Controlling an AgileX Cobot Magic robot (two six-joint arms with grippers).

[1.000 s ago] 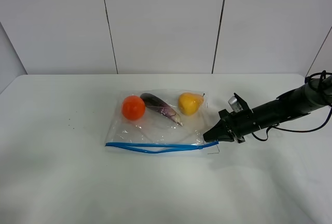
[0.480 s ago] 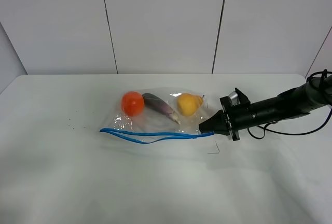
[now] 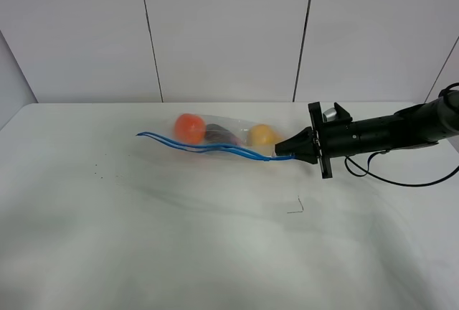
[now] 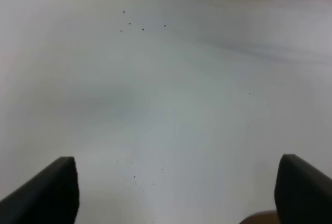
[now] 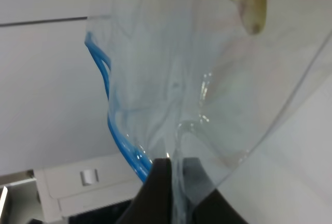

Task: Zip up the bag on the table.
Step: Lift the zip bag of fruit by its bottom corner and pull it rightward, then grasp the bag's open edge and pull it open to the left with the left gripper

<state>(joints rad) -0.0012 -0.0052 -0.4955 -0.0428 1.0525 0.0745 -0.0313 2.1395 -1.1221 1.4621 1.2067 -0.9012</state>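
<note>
At the tip of the right arm, the right gripper (image 3: 290, 155) is clenched on one corner of the bag (image 3: 215, 134). In the wrist view its dark fingers (image 5: 158, 193) pinch clear film just beside the blue strip (image 5: 122, 149). From that corner the bag stretches away towards the robot's left, raised at the held end. I cannot tell whether its far end touches the table (image 3: 215, 252). The pear (image 3: 263, 135) sits nearest the gripper, the eggplant (image 3: 219, 135) next, and the orange (image 3: 189, 127) farthest. Well apart from all this, the left gripper (image 4: 176, 182) hangs released over bare table, fingertips spread wide, nothing between them.

My main worry is the hold: thin, slick plastic, pinched at one corner, carrying three pieces of fruit. The film could slide out of the fingers. The mouth is unsealed too, so a tilt towards that edge could let the fruit roll out. And with only one end held, the strip hangs slack, so pressing along it may not mate the two tracks; I judge the other end needs holding first.

The bag itself is clear and creased, with glints in the wrist view. Its blue strip runs wavy, the two tracks parted along most of the length.
</note>
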